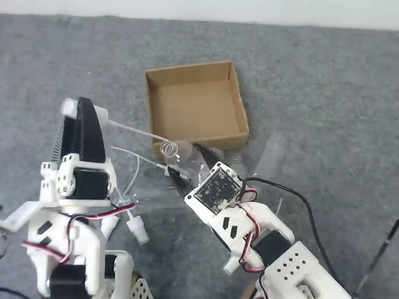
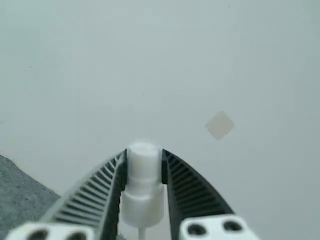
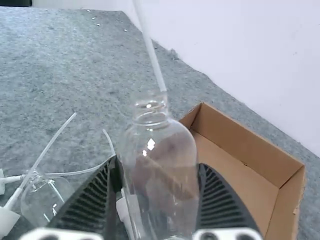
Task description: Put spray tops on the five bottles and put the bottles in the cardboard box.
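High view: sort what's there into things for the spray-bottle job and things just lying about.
For the job:
cardboard box
bottle in the right gripper
spray top in the left gripper
spare spray tops and a loose bottle on the carpet

Lying about:
black cable
black rod

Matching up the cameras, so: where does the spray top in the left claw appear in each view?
High view: spray top in the left claw, left of centre, tube reaching to the bottle neck.
Left wrist view: spray top clamped in that claw, white wall behind.
Right wrist view: its thin tube, meeting the neck of the bottle.
Shared landmark: the grey mat.
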